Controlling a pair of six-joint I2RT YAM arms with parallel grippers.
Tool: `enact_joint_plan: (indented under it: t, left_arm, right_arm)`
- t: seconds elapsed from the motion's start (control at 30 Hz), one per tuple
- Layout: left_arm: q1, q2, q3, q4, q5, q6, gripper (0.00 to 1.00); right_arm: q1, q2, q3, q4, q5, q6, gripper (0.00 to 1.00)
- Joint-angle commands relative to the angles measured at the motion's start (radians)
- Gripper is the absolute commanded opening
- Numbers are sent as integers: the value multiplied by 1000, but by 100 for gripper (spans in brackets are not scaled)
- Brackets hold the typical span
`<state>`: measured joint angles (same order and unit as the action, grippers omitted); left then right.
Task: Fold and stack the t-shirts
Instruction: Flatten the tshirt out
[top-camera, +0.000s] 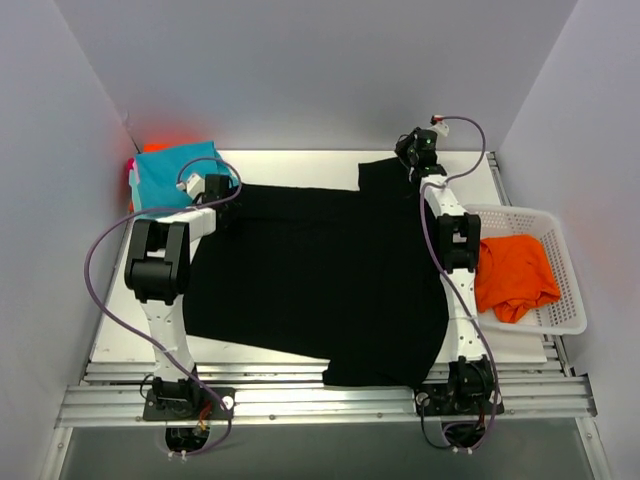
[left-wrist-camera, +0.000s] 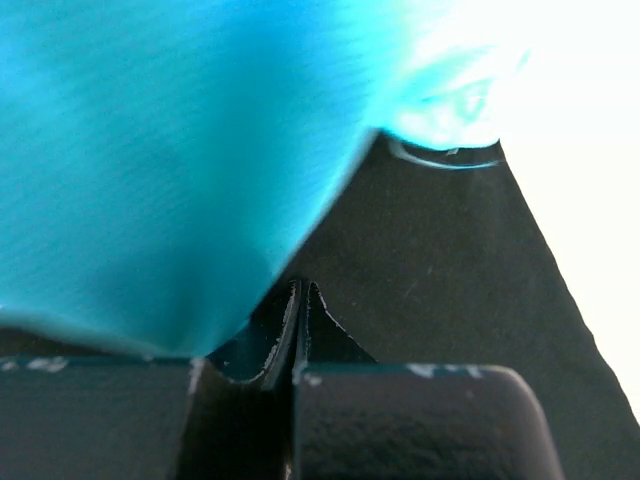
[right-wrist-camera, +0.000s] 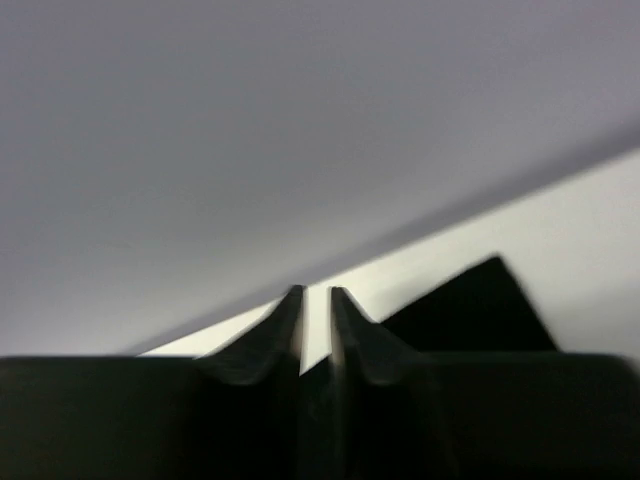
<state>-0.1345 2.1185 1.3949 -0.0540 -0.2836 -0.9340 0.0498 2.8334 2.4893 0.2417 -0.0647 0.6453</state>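
A large black t-shirt (top-camera: 320, 270) lies spread over most of the table. My left gripper (top-camera: 228, 192) is at its far left hem corner, beside a folded teal t-shirt (top-camera: 175, 175). In the left wrist view the left gripper (left-wrist-camera: 301, 288) is shut, tips pressed into the black t-shirt (left-wrist-camera: 450, 300), with the teal t-shirt (left-wrist-camera: 150, 150) close on the left. My right gripper (top-camera: 412, 152) is at the far right sleeve. Seen from the right wrist, the right gripper (right-wrist-camera: 316, 292) shows only a narrow slit with dark cloth low in it, and the black t-shirt (right-wrist-camera: 470, 300) sticks out to the right.
A white lattice basket (top-camera: 570, 300) at the right edge holds a bright orange t-shirt (top-camera: 512, 275). Orange and pink cloth edges (top-camera: 160, 146) show behind the teal one at the back left. Grey walls close in on three sides.
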Motion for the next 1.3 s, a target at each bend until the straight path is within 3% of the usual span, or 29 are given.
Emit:
enact_joint_plan:
  t: [0.0,0.07,0.1,0.13,0.2,0.23,0.27,0.4,0.53,0.57,0.63,0.67,0.7,0.77,1.1,1.27]
  left_arm:
    - [16,-77,-117,112,-100,-72,2]
    - [6,-119,-167,238,-136,-75,14]
    - [1,-132,-197,270,-146,-53,22]
    - [-5,-144,-200,342,-155,-26,39]
    - [-28,-179,-183,422,-178,70,59]
    - [-36,-189,-165,425,-180,99,71]
    - [-40,-202,-145,425,-180,121,76]
    - [-43,-239,-60,408,-100,185,82]
    - [-50,-294,-66,382,-75,184,82]
    - [-51,-320,-82,382,-72,182,82]
    - [-54,-342,-115,394,-69,170,81]
    - [-56,-357,-152,399,-63,164,81]
    - [-56,-362,-166,404,-57,159,80]
    - [-56,-365,-201,410,-25,153,78]
    - [-62,-351,-283,425,21,153,73]
    - [-59,-338,-286,430,35,150,72]
  right_arm:
    - [13,-22,10,249,-35,-80,18]
    - [15,-69,-27,301,-27,-107,43]
    - [13,-101,-61,318,-24,-127,78]
    - [15,-185,-102,338,0,-137,84]
    - [16,-302,-301,410,46,-153,89]
    - [16,-436,-387,488,107,-153,90]
    - [19,-503,-555,526,136,-154,90]
    - [42,-832,-836,512,281,-154,94]
    - [82,-976,-992,340,368,-158,95]
    - [84,-986,-1013,305,373,-147,93]
    - [85,-999,-1059,213,352,-125,69]
    - [84,-996,-1075,188,345,-99,53]
    - [84,-984,-1087,170,326,-89,19]
    - [82,-947,-1109,117,309,-65,0]
    - [76,-796,-1066,-31,293,-6,0]
    - [61,-654,-913,-146,276,1,0]
